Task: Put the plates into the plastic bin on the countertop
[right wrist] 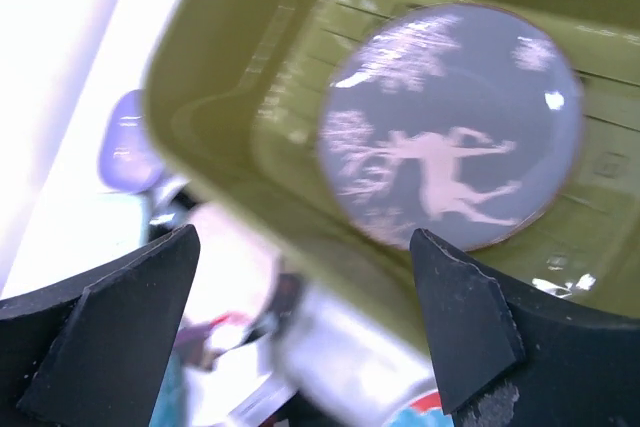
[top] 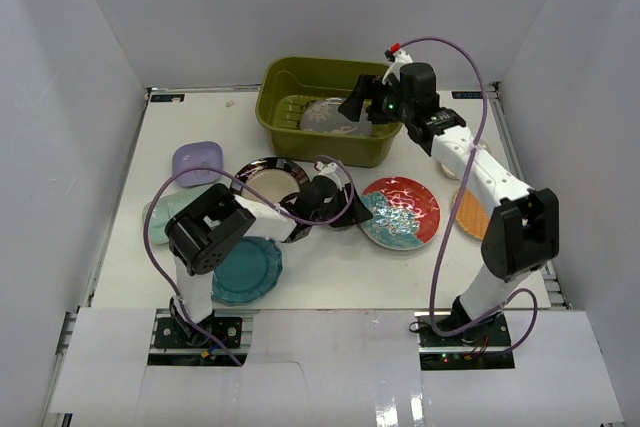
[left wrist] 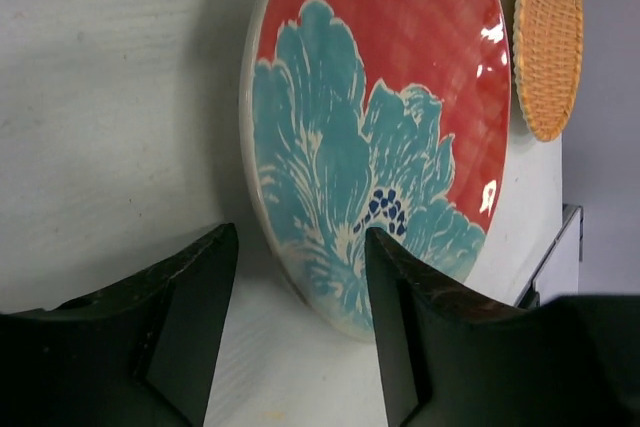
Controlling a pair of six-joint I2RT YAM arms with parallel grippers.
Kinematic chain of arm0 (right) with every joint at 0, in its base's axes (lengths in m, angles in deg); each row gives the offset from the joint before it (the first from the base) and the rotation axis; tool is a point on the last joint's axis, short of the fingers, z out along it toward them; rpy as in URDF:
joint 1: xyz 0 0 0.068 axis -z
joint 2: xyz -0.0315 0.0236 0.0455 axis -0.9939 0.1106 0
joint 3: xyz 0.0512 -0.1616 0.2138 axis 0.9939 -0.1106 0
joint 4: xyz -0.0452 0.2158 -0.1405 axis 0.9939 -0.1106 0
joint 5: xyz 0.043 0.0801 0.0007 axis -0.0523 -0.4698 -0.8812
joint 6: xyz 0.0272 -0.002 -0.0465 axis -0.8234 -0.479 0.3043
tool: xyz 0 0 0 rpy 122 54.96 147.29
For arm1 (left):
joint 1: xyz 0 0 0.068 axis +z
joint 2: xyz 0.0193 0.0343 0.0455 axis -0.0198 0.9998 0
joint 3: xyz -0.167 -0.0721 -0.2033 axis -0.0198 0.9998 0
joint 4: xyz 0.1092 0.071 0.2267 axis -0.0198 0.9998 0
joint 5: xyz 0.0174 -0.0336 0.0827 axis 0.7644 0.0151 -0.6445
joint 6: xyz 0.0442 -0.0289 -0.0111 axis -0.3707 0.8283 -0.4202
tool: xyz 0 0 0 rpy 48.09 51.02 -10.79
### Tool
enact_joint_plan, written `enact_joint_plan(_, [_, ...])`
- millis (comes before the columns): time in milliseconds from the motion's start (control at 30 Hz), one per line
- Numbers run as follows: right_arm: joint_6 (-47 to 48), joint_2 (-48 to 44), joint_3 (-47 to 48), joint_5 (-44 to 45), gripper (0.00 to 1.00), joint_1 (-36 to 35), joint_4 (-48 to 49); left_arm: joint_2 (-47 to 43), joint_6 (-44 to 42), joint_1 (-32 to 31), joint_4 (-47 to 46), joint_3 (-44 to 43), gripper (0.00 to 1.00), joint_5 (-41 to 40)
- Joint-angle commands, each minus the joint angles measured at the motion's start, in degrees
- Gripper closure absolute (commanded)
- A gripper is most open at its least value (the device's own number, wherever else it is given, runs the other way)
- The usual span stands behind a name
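Note:
The olive-green plastic bin (top: 300,75) stands at the back of the white countertop (top: 330,277), with a grey floral plate (top: 326,115) lying in it. My right gripper (top: 358,102) hovers open and empty over the bin; its blurred wrist view shows the bin wall (right wrist: 250,97) and the grey plate (right wrist: 450,127) below the gripper (right wrist: 305,247). My left gripper (top: 347,209) is open, low at the left rim of the red-teal plate (top: 402,210). In the left wrist view the gripper (left wrist: 300,247) has that plate's edge (left wrist: 400,127) between its jaws, not clamped.
A black-rimmed cream plate (top: 268,177), a lavender square plate (top: 197,162), a mint plate (top: 160,215) and a teal scalloped plate (top: 245,269) lie on the left. An orange woven-look plate (top: 468,212) (left wrist: 548,37) lies on the right. White walls surround the table.

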Motion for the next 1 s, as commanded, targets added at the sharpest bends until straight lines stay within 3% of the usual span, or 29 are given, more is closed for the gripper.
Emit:
enact_joint_plan(0, [-2.5,-5.9,-6.1,-4.5,0.09,-1.3,7.3,3.2,2.1,-0.3,-1.7,-1.5,0.37,-2.0])
enact_joint_plan(200, [-8.3,-18.2,-23.4,-6.4,0.14,-3.6,17.6,5.0,3.9,-0.4,-4.5,-1.2,0.58,-5.4])
enact_joint_plan(367, [-12.0,-28.4,-37.4,-6.0,0.17,-7.6,22.4,3.8,4.2,-0.4,-6.4,0.6,1.0,-5.9])
enact_joint_plan(700, [-12.8,-52.3,-48.5,-3.8,0.16,-7.8,15.9,-16.4,4.0,0.3,-7.2,8.5,1.0,3.2])
enact_joint_plan(967, [-8.0,-61.4,-44.1,-0.6,0.11,-7.5,3.6,-34.0,6.8,6.8,-4.0,11.0,1.0,8.1])
